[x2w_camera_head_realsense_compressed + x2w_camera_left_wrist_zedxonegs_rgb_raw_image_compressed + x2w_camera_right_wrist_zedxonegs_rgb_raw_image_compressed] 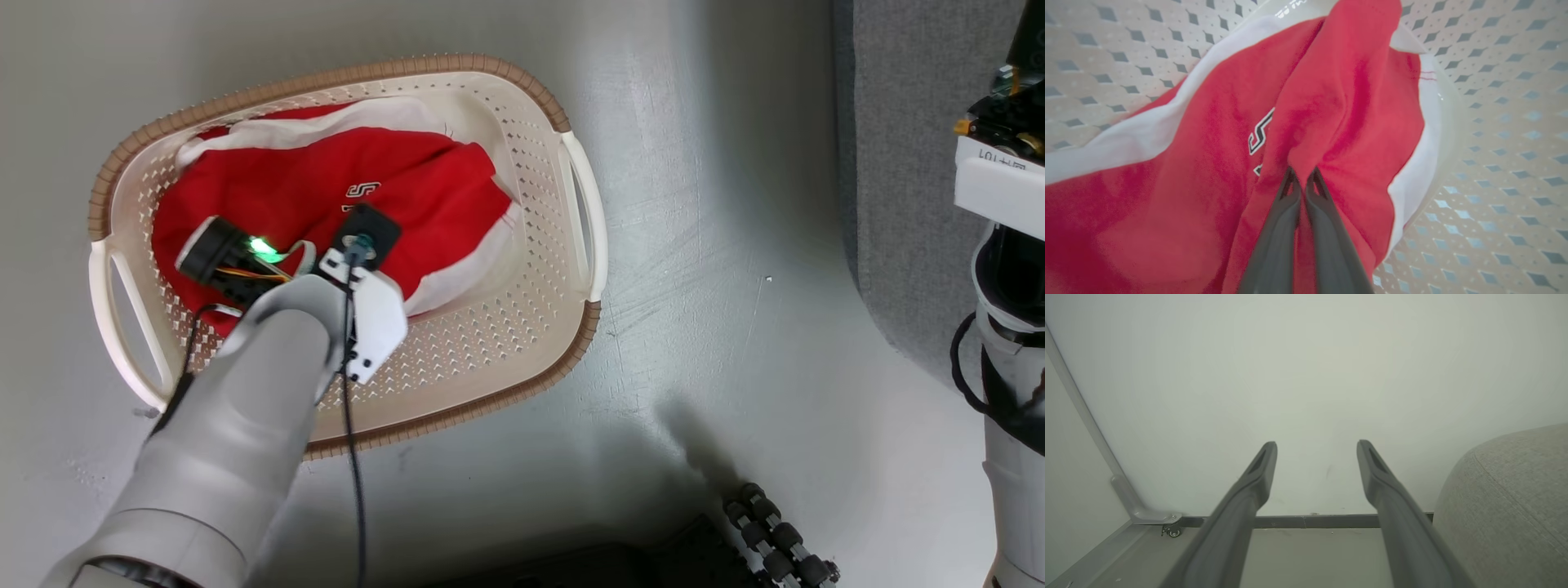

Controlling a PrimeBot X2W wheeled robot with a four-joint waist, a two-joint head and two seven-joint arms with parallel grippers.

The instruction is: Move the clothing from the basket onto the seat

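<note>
Pinching: left gripper, fingers pressed together on a raised fold of red clothing.
Clothing: in the basket, lying along its length, white-trimmed edge toward the right handle.
Left arm: reaching from lower left, steeply down into the basket.
Right gripper: spread wide, empty, beside the seat.

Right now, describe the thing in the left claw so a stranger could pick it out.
Find the cream perforated basket on the pale floor. Inside lies a red garment with white trim. The left claw pinches a fold of it beside its black-white lettering.
</note>
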